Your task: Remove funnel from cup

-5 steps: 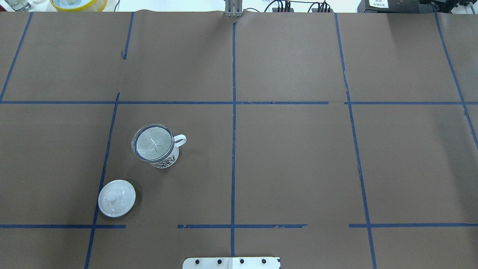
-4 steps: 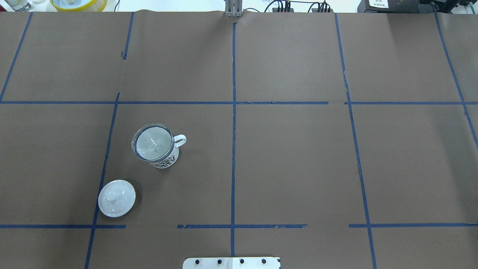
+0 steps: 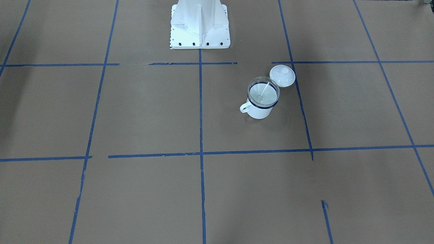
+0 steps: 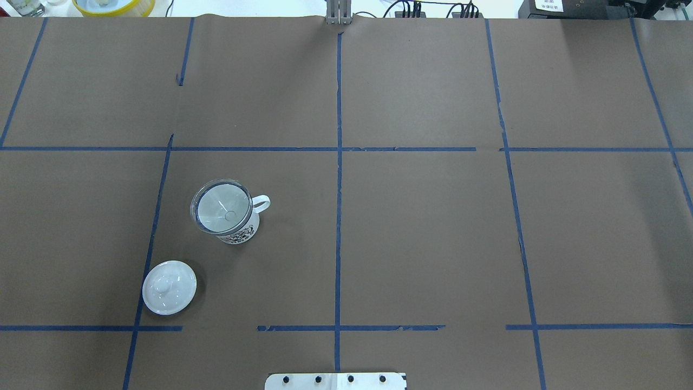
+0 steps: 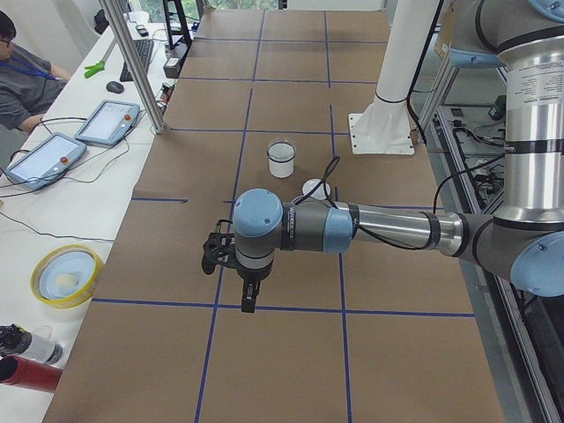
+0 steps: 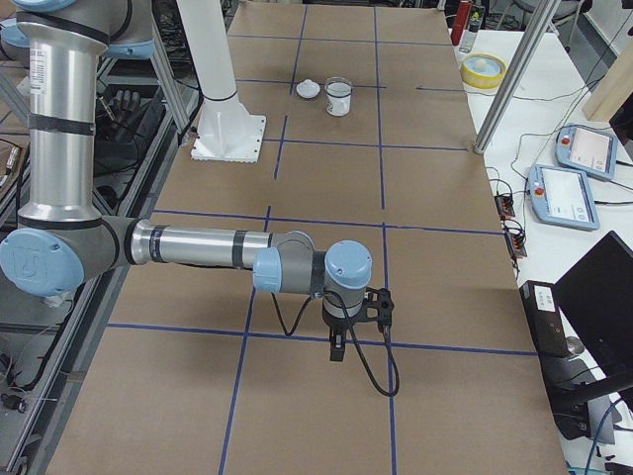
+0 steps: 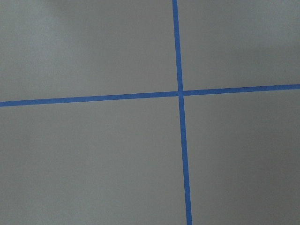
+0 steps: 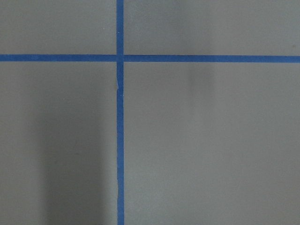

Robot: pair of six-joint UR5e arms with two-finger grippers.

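Comparing the overhead view with a moment ago, I find nothing has shifted. The funnel [image 4: 222, 208] sits in the cup [image 4: 240, 232] as it did, its clear mouth resting over the blue rim and its stem down inside, so the task is not yet begun.

My left pincer [image 5: 247, 300] hangs point-down over a crossing of blue tape [image 7: 180, 92], well apart from the cup. My right pincer [image 6: 336, 348] hangs far off on the other side. I cannot tell whether either is apart or together.

The cup stands on my left half of the bench [image 4: 433, 244], handle toward the middle. A white lid [image 4: 169, 287] lies near it, on my side, not touching. I judge a straight lift upward has free room.
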